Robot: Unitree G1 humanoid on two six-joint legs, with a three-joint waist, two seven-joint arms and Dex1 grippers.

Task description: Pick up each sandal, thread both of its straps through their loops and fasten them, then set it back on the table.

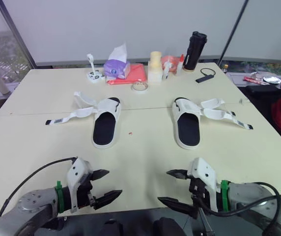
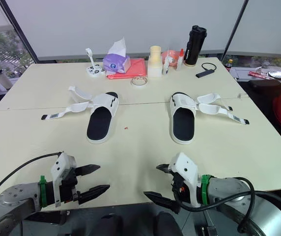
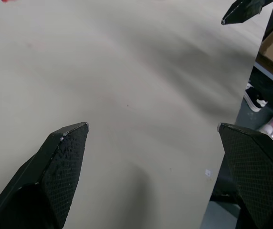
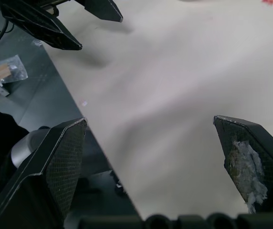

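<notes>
Left gripper (image 1: 114,182), right gripper (image 1: 163,186) spread, left sandal (image 1: 106,124), right sandal (image 1: 187,126) unstrapped

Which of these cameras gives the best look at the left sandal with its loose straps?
The left eye view: the left sandal lies whole, both straps splayed open. The right eye view shows nearly the same. Both wrist views face the tabletop instead.
</notes>
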